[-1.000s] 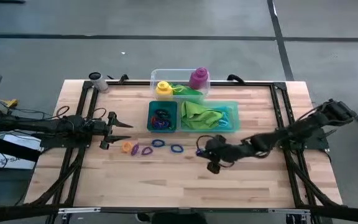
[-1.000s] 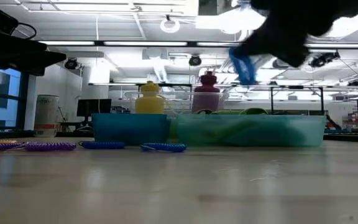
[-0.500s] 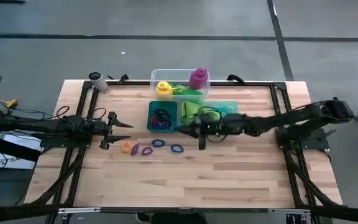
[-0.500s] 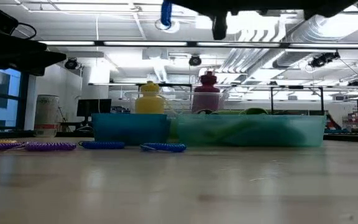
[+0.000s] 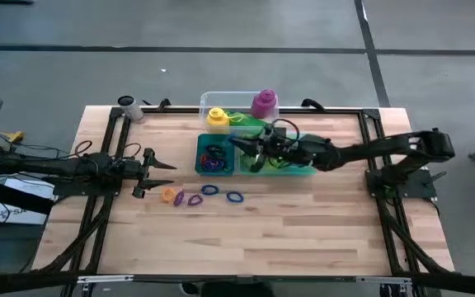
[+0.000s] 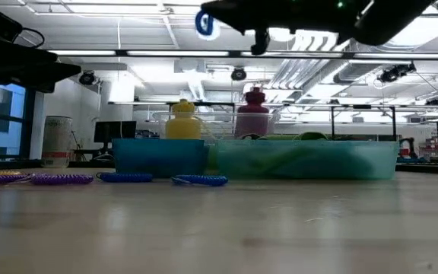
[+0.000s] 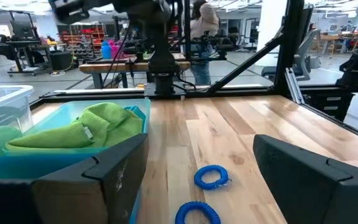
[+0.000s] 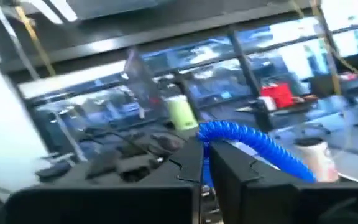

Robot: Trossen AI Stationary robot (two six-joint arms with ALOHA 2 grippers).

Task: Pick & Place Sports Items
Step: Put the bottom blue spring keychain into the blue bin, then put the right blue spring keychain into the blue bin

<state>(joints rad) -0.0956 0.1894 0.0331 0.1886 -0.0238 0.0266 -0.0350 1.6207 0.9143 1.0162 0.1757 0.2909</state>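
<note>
Your right end effector [image 5: 239, 144] is clamped on a blue ring [image 8: 253, 144], hovering at frame center over the teal tray [image 5: 303, 172], beside the rings compartment. Your left end effector [image 5: 165, 164], fingers apart, waits at left above the bench [image 5: 303, 231].

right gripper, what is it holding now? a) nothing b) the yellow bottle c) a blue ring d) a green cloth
c: the right gripper is shut on a blue ring, held above the teal tray.
</note>
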